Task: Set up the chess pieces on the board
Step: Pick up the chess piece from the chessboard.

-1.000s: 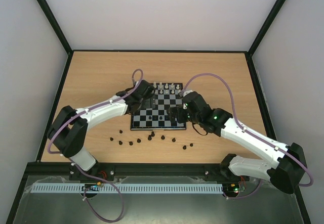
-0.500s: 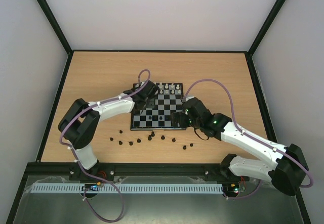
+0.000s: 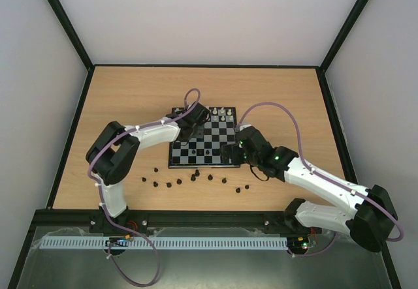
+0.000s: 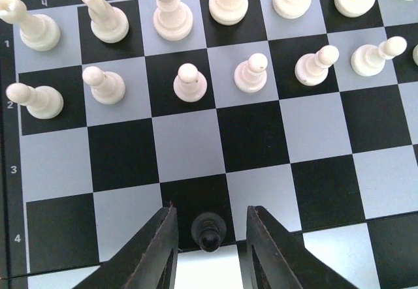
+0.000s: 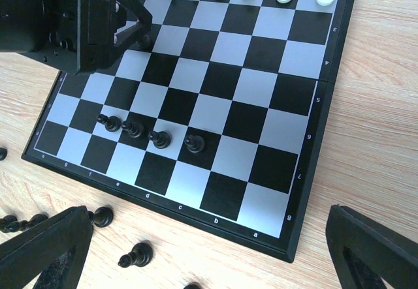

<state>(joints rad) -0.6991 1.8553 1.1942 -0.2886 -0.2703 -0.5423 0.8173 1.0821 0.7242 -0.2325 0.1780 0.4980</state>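
a black pawn (image 4: 209, 231) stands on a dark mid-board square of the board (image 4: 255, 139), out of place, short of the white pieces (image 4: 189, 83) ranked beyond. it is bracketed by the left gripper (image 4: 211, 220), jaws narrowly apart and not touching it, likely for a pickup. the right gripper (image 5: 209, 250) is held wide apart near the four pawns (image 5: 150, 134) already lined up.

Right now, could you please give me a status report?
Left end effector straddling small black pawn, not yet touching. Right end effector wide open above black-and-silver checkered board. Nothing blocking.
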